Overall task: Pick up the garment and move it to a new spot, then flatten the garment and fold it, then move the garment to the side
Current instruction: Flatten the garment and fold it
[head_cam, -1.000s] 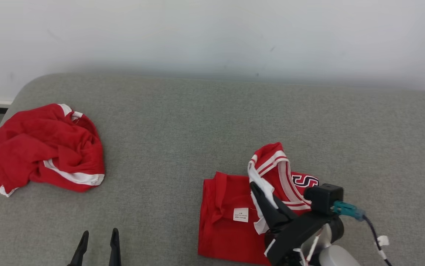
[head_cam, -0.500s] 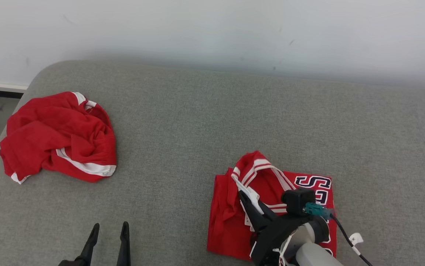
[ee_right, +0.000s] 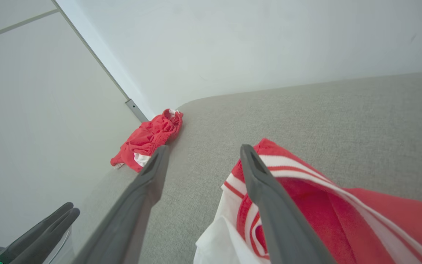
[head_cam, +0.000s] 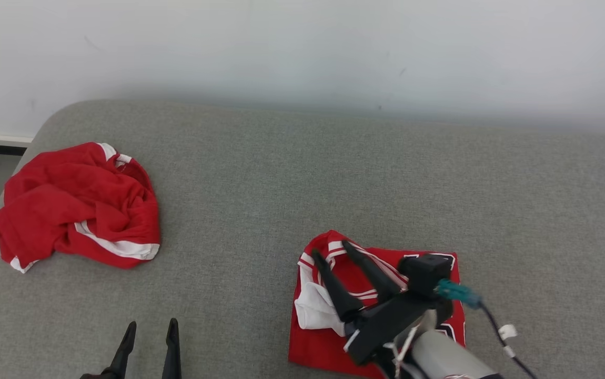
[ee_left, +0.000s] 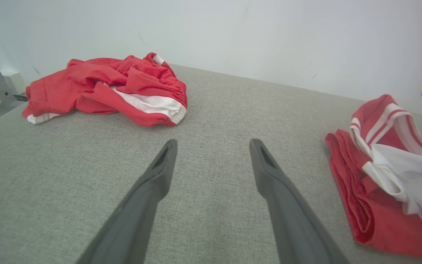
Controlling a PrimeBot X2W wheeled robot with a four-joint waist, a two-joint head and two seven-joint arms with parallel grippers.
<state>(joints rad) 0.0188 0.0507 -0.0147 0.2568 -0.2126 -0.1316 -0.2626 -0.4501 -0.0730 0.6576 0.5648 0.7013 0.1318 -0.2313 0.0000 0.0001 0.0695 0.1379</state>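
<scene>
Head view: my right gripper (head_cam: 331, 250) was pinched on the white-trimmed edge of the red jersey (head_cam: 313, 348) half a second ago. Now its two fingers stand apart with nothing between them, low over the bundle's upper left corner. The lifted edge has dropped, so the jersey lies as a roughly square packet at lower centre-right of the grey upholstered surface (head_cam: 260, 179). A white flap spills out on its left side. The whole picture has also shifted a little, which I put down to the head moving. My left gripper (head_cam: 152, 323) sits at the bottom left, fingers slightly apart and empty.

Left wrist view: the left gripper (ee_left: 213, 142) is open over bare upholstery. The crumpled red shorts (ee_left: 104, 88) are at upper left and the jersey (ee_left: 365, 216) is at the right edge, its layers stacked and the striped collar standing up.

Right wrist view: the right gripper (ee_right: 204, 147) is spread wide, with one finger over the jersey (ee_right: 361, 220) collar and the other over grey fabric. Whether that finger touches the cloth I cannot tell. The shorts (ee_right: 148, 137) lie far off by the wall.

I read the release as the last fold laid down. What remains is shifting the packet aside, and I would tuck in that loose flap first or it may unroll.
</scene>
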